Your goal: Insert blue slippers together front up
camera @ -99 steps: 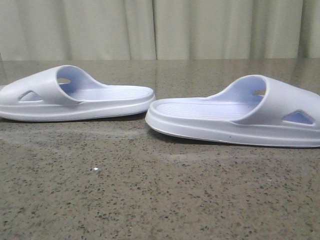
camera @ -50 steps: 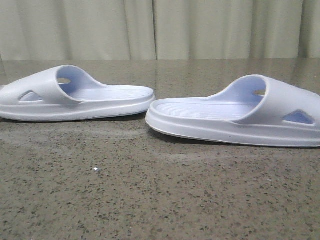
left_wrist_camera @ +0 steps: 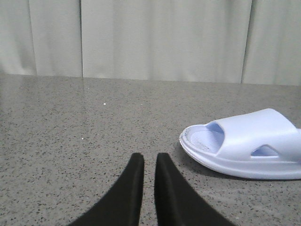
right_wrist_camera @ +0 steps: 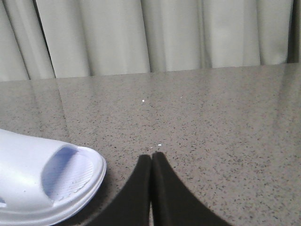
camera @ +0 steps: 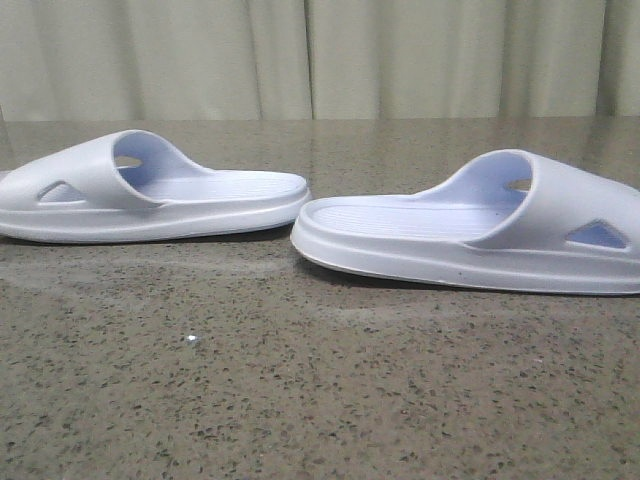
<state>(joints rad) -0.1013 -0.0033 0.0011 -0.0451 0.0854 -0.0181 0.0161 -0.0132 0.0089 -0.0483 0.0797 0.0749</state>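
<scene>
The left tool (left_wrist_camera: 146, 162) shows two dark fingers with only a thin gap between their tips, holding nothing and hanging low over the bare speckled table (left_wrist_camera: 70, 122). The right tool (right_wrist_camera: 151, 157) has its fingertips pressed together, also empty. Neither touches a slipper.

One slipper (left_wrist_camera: 244, 143) lies near the left tool, off to one side, sole down. The other slipper (right_wrist_camera: 44, 181) lies just beside the right tool, also flat on its sole. From the front, the left slipper (camera: 150, 195) and the right slipper (camera: 470, 235) lie in a line with their heels meeting at the middle, no gap showing between them, and their strapped fronts pointing outward. A pale curtain (camera: 320, 55) hangs behind.

The work looks to be at its start: nothing is grasped yet. Next, each tool would need to open wide, reach its nearer slipper and take it, likely by the strap or sole edge, before the two can be nested with fronts up.
</scene>
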